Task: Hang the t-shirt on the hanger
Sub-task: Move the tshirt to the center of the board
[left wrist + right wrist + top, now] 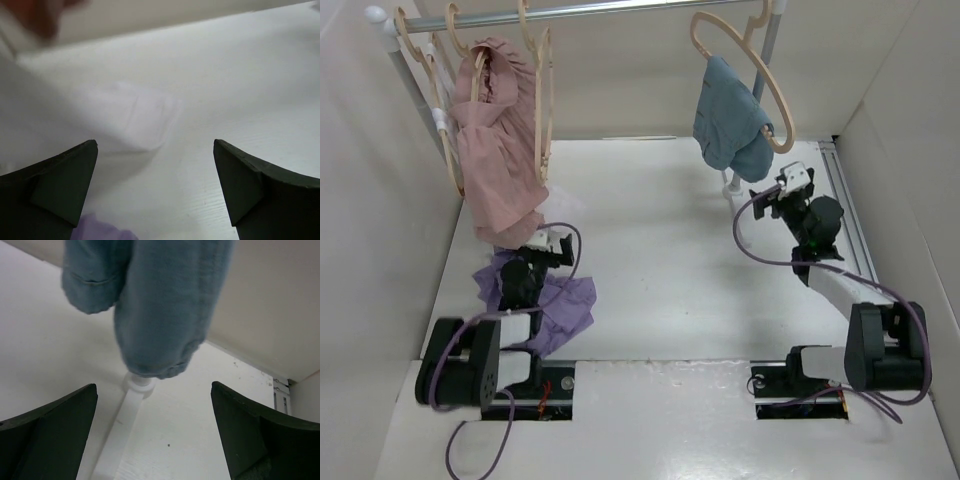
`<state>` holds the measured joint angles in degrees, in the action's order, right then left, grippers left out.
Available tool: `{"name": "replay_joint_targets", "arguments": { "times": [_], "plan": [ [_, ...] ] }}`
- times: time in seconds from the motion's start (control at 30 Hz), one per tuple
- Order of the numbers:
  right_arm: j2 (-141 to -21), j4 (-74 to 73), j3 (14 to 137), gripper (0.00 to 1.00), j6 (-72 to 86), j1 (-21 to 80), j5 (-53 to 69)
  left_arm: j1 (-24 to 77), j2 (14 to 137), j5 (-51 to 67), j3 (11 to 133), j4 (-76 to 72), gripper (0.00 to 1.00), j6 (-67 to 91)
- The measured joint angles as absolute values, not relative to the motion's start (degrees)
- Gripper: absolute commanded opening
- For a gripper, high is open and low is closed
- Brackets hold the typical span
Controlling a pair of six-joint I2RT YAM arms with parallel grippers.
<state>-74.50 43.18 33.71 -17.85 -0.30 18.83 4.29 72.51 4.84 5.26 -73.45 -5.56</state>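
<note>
The lavender t-shirt (563,308) lies crumpled on the table at the near left, partly under my left arm. Only a corner of it shows at the bottom of the left wrist view (97,231). My left gripper (542,243) (155,190) is open and empty, just beyond the t-shirt and below the pink garment's hem. A bare pale wooden hanger (546,110) hangs on the rail right of the pink garment. My right gripper (772,198) (154,432) is open and empty, just below the blue-grey garment.
A dusty-pink garment (498,160) hangs at the left of the rail (620,10) among several hangers. A blue-grey garment (730,125) (150,305) hangs on a hanger at the right. The rack's white foot (131,410) lies ahead of my right gripper. White walls enclose the table.
</note>
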Motion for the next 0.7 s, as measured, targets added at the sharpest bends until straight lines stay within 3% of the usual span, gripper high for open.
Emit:
{"name": "replay_joint_targets", "arguments": {
  "times": [0.2,0.43,0.7],
  "plan": [
    [-68.4,31.4,34.0,1.00,-22.8,10.6,9.2,7.6,49.8,24.6,6.8,-59.3,1.00,-22.3],
    [-68.4,20.8,39.3,1.00,-31.3,24.1,-4.0,10.3,40.9,32.1,7.6,-38.1,1.00,-37.2],
    [-68.8,17.2,46.4,1.00,-39.5,34.3,-18.8,10.5,25.8,39.9,13.2,-0.7,1.00,-73.1]
  ]
}}
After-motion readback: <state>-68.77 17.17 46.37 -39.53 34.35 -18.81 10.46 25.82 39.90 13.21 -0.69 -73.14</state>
